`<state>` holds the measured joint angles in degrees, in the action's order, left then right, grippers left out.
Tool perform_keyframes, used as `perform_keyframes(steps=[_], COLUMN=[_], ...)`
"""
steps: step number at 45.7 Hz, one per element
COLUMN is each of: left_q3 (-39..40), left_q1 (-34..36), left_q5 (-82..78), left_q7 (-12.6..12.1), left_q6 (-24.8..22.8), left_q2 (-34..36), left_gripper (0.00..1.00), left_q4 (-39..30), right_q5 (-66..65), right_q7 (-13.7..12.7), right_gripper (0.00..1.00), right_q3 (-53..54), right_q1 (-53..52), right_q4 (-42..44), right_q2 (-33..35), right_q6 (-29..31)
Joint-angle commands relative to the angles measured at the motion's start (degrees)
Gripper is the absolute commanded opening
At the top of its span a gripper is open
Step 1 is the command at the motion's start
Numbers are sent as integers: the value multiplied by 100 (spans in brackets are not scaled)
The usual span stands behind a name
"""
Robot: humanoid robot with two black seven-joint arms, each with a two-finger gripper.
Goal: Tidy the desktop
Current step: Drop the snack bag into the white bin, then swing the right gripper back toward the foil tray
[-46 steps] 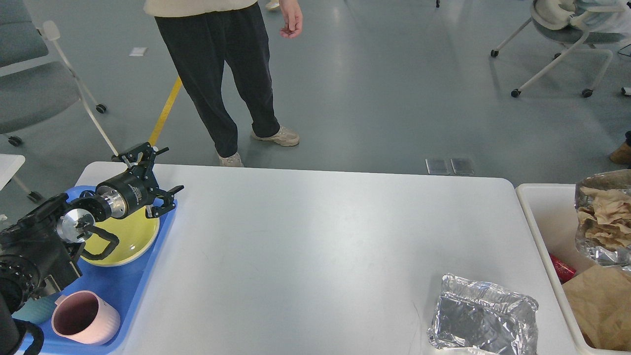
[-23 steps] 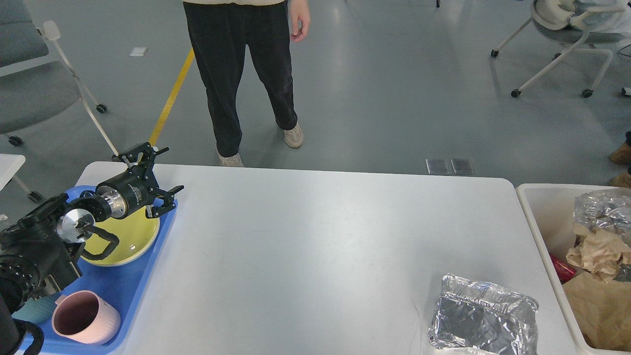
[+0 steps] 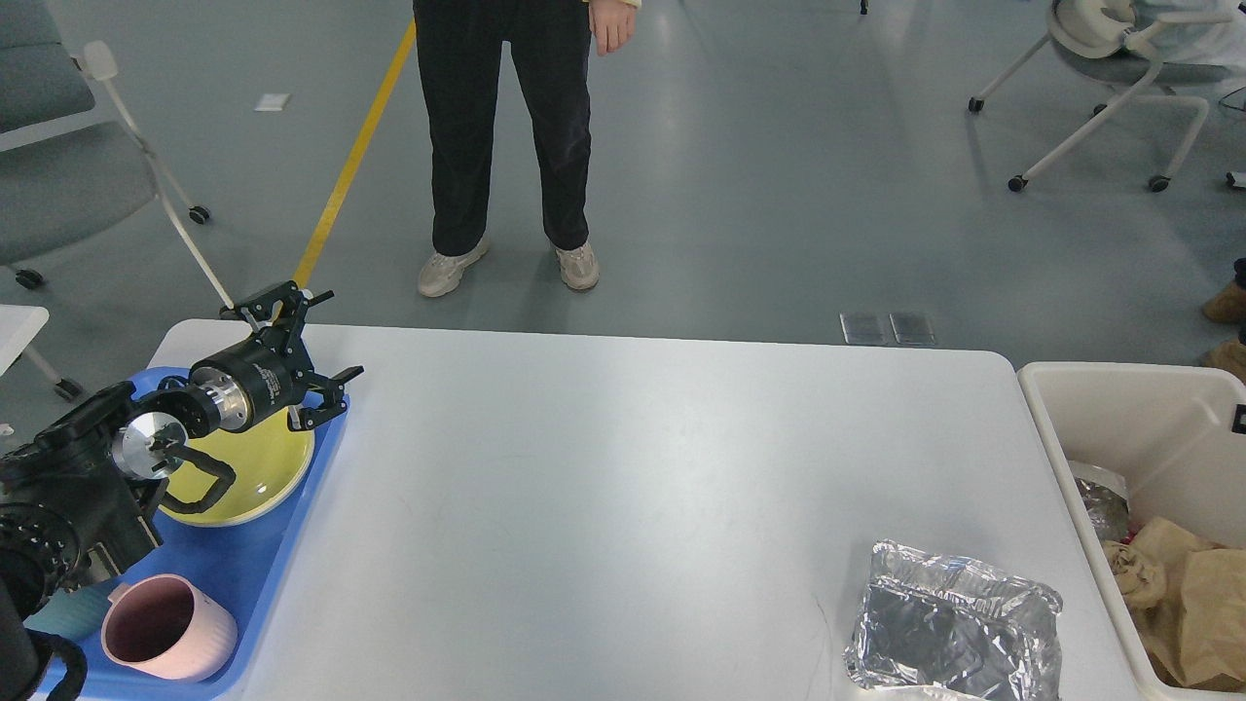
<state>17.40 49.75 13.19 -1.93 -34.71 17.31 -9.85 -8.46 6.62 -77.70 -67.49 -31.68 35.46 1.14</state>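
The white desktop (image 3: 623, 467) fills the middle of the head view. A crumpled foil container (image 3: 954, 633) lies on it at the front right. My left gripper (image 3: 341, 331) is open and empty, held above the far corner of the blue tray (image 3: 282, 555), over the edge of a yellow plate (image 3: 263, 467). My right gripper is out of view; only a tiny dark bit shows at the right edge above the bin.
A pink cup (image 3: 165, 628) stands in the tray's near end. A cream-white bin (image 3: 1139, 389) at the desktop's right holds brown paper and foil (image 3: 1188, 604). A person (image 3: 506, 146) stands beyond the far edge. Chairs stand at the far left and far right.
The foil and brown paper wad that hung over the bin at the right has dropped into it. The person has shifted right. My left arm has not moved.
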Motion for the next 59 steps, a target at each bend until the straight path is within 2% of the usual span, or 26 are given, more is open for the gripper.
perform_keyframes(steps=[1, 8, 23, 32, 44, 59], left_q3=[0, 0, 0, 0, 0, 0], left_q1=[0, 0, 0, 0, 0, 0], left_q5=[0, 0, 0, 0, 0, 0], left_q7=[0, 0, 0, 0, 0, 0], left_q6=[0, 0, 0, 9, 9, 9], left_q2=[0, 0, 0, 0, 0, 0], left_gripper=[96, 96, 96, 96, 96, 96], left_q4=[1, 1, 1, 1, 1, 1], right_q5=[-6, -59, -156, -156, -129, -59], right_q7=[5, 5, 5, 14, 14, 14], right_gripper=[100, 100, 100, 100, 100, 100], right_q3=[-17, -122, -430, -474, -439, 264], right_q1=[-176, -966, -2566, -3699, -4641, -5449], right_q4=[-145, -558, -848, -1050, -1085, -2456], right_q2=[-57, -13, 5, 75, -65, -566], right_q6=[61, 307, 1449, 2987, 4543, 4834])
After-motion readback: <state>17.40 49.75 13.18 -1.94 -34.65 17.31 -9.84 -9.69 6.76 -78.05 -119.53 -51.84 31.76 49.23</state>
